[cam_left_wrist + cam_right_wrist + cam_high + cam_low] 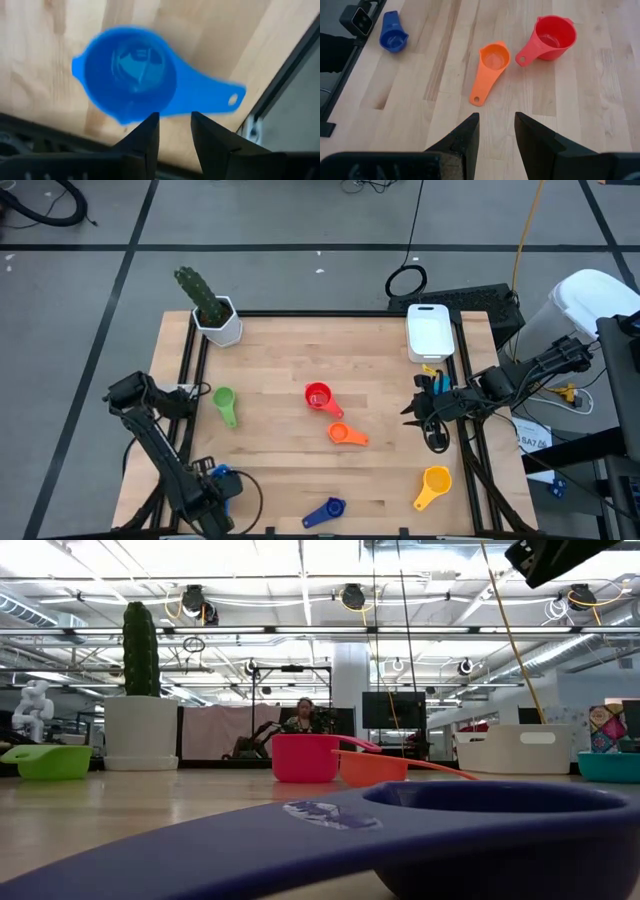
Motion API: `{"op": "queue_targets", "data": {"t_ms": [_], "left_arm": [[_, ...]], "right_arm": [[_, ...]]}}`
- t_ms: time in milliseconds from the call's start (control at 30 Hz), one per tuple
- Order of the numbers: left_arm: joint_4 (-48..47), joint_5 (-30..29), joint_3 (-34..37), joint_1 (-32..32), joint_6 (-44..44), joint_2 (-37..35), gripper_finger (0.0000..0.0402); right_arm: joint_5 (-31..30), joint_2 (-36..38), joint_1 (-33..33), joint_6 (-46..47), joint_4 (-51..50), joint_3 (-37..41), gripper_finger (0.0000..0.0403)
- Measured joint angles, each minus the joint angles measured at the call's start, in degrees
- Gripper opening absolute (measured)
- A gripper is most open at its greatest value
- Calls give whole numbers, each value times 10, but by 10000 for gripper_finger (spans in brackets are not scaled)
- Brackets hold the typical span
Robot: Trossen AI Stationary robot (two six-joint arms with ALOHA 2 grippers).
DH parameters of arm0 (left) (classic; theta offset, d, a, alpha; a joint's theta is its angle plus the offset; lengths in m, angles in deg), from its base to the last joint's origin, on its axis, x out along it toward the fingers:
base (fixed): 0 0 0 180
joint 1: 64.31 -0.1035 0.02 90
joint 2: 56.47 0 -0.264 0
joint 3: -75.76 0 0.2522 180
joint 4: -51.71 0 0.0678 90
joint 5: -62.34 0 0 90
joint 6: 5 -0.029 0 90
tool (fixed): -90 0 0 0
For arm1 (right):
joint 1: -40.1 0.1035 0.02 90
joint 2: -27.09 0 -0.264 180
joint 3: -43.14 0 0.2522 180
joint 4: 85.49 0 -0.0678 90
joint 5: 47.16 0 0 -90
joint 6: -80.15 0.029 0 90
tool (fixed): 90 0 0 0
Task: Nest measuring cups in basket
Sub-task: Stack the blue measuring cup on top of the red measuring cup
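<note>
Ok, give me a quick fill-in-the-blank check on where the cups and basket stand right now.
1. The orange plastic measuring cup lies closest to the ___ one.
2. The white rectangular plastic basket holds ___ cups.
3. The left pincer hovers by the light blue plastic measuring cup, its fingers ___.
Missing: red; no; open.

no text, label or number is legible on the cups or basket.

Bright ceiling lights glare overhead; the near dark blue cup [400, 840] looms blurred.
</note>
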Motion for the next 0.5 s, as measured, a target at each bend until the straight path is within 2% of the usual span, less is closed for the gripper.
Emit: {"op": "queue_targets", "data": {"t_ms": [133,267,500], "left_arm": [[-21,33,0,19,-23,0,115],[-21,39,0,42,-40,0,115],[-21,-3,0,64,-112,0,115]], "right_arm": [[0,0,0,1,-1,0,118],[0,0,0,2,-1,0,118],[0,0,0,9,-1,0,118]]}}
